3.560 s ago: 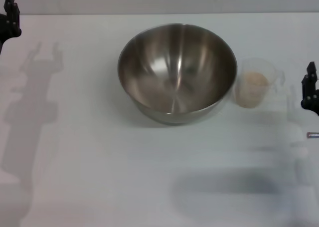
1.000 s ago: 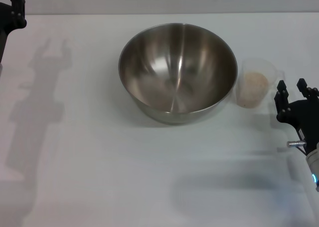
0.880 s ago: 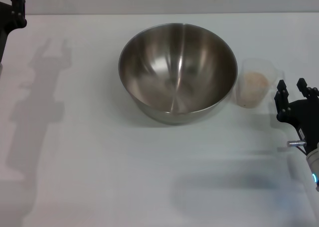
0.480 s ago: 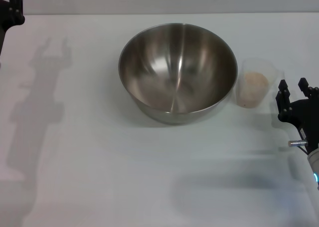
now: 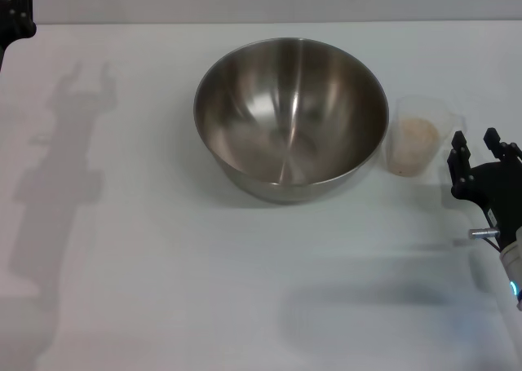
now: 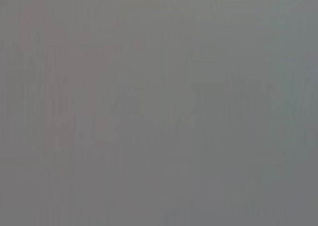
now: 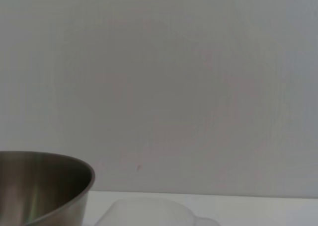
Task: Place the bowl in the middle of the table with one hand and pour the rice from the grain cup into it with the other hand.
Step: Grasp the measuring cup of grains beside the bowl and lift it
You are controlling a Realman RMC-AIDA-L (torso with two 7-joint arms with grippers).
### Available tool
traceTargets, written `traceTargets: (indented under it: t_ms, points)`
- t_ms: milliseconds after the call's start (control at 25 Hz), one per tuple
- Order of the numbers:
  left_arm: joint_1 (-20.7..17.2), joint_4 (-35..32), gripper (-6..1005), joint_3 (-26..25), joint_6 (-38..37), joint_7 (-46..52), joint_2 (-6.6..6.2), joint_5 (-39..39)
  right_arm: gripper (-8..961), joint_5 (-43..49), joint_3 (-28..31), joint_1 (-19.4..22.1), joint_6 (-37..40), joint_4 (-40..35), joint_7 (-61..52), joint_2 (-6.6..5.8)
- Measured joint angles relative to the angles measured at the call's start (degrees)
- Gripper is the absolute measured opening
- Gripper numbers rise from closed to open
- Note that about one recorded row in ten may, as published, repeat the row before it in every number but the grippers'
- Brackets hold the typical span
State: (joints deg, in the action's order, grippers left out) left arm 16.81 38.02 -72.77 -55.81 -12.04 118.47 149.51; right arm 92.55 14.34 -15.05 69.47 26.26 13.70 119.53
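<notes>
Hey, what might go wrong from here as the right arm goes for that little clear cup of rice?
The small clear plastic grain cup stands almost against the large shiny steel bowl, so the open right gripper could knock either. The light cup may tip, spilling the pale rice on the white table.

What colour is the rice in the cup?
Pale beige rice, seen through the clear cup; head view shows it best.

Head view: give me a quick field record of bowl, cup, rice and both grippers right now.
bowl: upright, mid-table, no rice inside
cup: upright, close beside the bowl on its right
rice: all in the cup
right gripper: jaws open, just right of the cup, not touching it
left gripper: far left corner, away from the work
table: white
</notes>
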Motion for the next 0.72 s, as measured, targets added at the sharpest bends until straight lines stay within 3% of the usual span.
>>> traceTargets:
  t_ms: [720]
  points:
    - [0.3,0.8,409,0.0,-1.3,0.0,-0.08,1.7,422,-0.4,0.5,-1.1,-0.6,-0.6,0.0,0.00]
